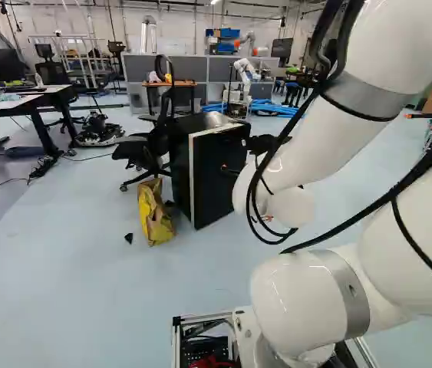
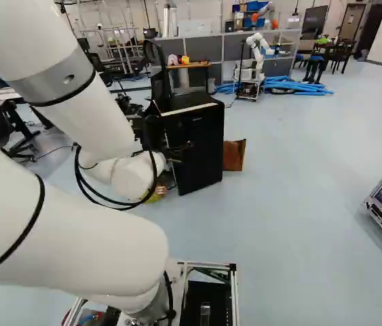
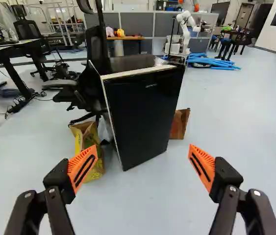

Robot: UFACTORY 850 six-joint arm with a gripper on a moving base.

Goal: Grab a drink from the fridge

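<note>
My gripper shows small and partly covered by the arm in the right base view, in front of the black fridge. In the wrist view the gripper is wide open, its orange-padded fingers far apart with nothing between them. Ahead of it on the floor stands the fridge, its dark front shut and turned slightly to one side. A pale strip edges its top and side. The left base view shows the fridge just beyond the arm. No drink can be seen.
A yellow bag stands against the fridge's side, and a brown bag at its other side. An office chair is beside the fridge. Desks are at the left; another robot stands far back near blue tubes.
</note>
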